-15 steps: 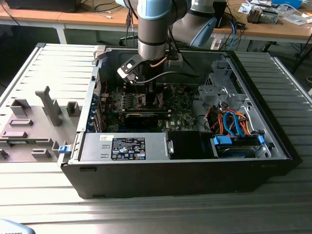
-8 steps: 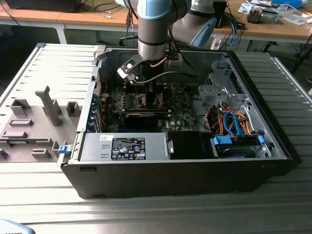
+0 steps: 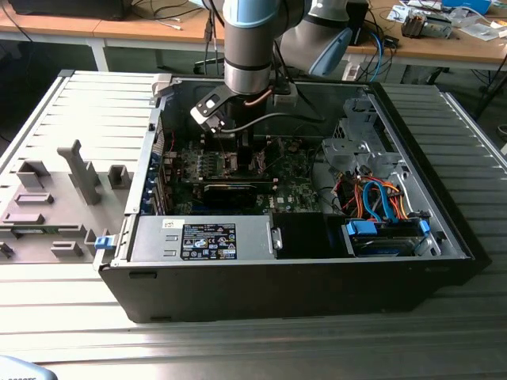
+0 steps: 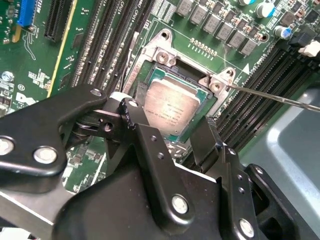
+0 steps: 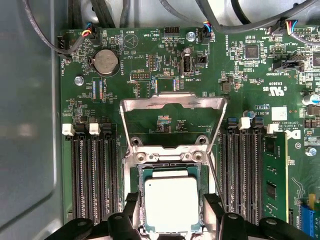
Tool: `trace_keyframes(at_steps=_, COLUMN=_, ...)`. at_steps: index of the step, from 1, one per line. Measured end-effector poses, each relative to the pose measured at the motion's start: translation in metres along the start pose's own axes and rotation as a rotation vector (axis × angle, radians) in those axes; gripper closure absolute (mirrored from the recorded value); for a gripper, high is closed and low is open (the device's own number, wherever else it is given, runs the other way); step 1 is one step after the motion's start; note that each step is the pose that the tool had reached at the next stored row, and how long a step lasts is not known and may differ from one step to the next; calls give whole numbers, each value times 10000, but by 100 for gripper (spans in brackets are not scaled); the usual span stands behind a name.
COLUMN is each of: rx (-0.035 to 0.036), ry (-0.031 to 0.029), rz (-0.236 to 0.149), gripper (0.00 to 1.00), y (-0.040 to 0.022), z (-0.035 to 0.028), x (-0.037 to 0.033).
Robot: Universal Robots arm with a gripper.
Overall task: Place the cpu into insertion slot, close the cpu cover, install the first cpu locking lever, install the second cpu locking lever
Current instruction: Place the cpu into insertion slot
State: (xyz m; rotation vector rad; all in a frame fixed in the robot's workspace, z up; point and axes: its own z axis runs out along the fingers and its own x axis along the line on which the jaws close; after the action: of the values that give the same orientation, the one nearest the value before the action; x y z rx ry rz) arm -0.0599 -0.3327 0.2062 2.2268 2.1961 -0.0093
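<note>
The cpu (image 5: 171,202) lies flat in the insertion slot (image 5: 170,156), its grey-beige face up; it is also seen in the second wrist view (image 4: 170,107). The cpu cover (image 5: 172,101) stands raised, hinged at the slot's far rim. A thin locking lever (image 4: 270,95) sticks out sideways from the slot's corner, unlatched. My gripper (image 5: 171,216) hovers just over the chip, open, with a black finger (image 4: 129,107) on each side and a narrow gap to the chip's edges. In the exterior view my gripper (image 3: 230,149) reaches down into the computer case (image 3: 444,229).
Black memory slots (image 5: 95,175) flank the socket on both sides, with one green memory stick (image 5: 275,175) fitted. A coin battery (image 5: 105,61) and cables lie beyond. A power supply (image 3: 198,237) and a drive bay with cables (image 3: 380,214) fill the case's front. A grey parts fixture (image 3: 55,198) sits at the exterior view's left.
</note>
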Motion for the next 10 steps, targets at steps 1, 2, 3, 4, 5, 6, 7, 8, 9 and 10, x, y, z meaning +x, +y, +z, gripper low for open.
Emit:
trace_keyframes(at_steps=1, rx=1, ry=28, rz=-1, gripper=38, y=0, z=0, x=0)
trace_keyframes(at_steps=2, rx=1, ry=50, rz=-4, gripper=38, y=0, z=0, x=0)
trace_keyframes(at_steps=3, rx=0, ry=71, rz=-4, gripper=38, y=0, z=1, x=1)
trace_keyframes(at_steps=4, rx=1, ry=86, rz=-4, gripper=38, y=-3, z=1, x=0)
trace_keyframes(at_steps=5, rx=1, ry=102, rz=-5, gripper=38, y=-10, z=3, x=0)
trace_keyframes(at_steps=6, rx=1, ry=111, rz=-5, gripper=38, y=-18, z=5, x=0)
trace_keyframes(at_steps=7, rx=0, ry=119, rz=-5, gripper=38, y=-26, z=8, x=0)
trace_keyframes(at_steps=8, rx=0, ry=122, rz=-5, gripper=38, y=-34, z=11, x=0)
trace_keyframes(at_steps=9, rx=1, ry=123, rz=-5, gripper=38, y=-39, z=13, x=0)
trace_keyframes(at_steps=10, rx=2, ry=123, rz=-5, gripper=38, y=-41, z=16, x=-1)
